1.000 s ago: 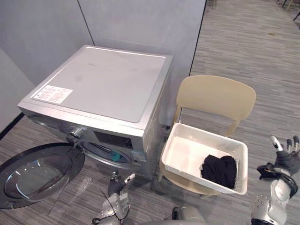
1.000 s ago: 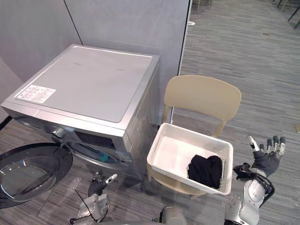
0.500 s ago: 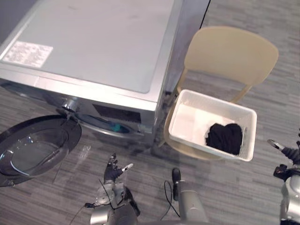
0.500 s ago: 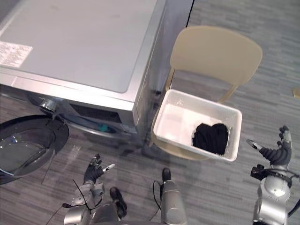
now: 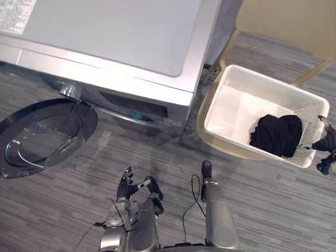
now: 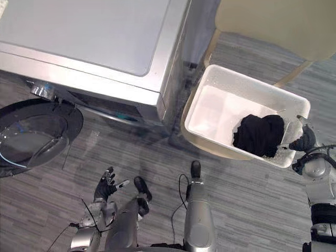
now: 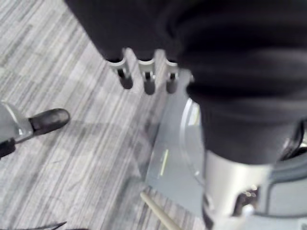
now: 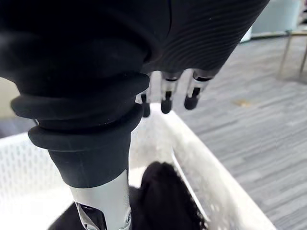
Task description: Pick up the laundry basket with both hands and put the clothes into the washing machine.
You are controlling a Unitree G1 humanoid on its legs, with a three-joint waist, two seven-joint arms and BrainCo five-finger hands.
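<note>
My right hand [image 6: 304, 141] has reached the basket [image 6: 216, 113] rim, fingers [image 8: 166, 99] loose, gripping nothing yet; left hand [image 6: 106, 185] open, low.

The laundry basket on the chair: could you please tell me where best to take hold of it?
Probably by the rim at its two short ends, one hand from each side: the laundry basket is an open rectangle on the chair, black clothes heaped toward its right end, where the right hand hovers open. The left hand hangs low.
</note>
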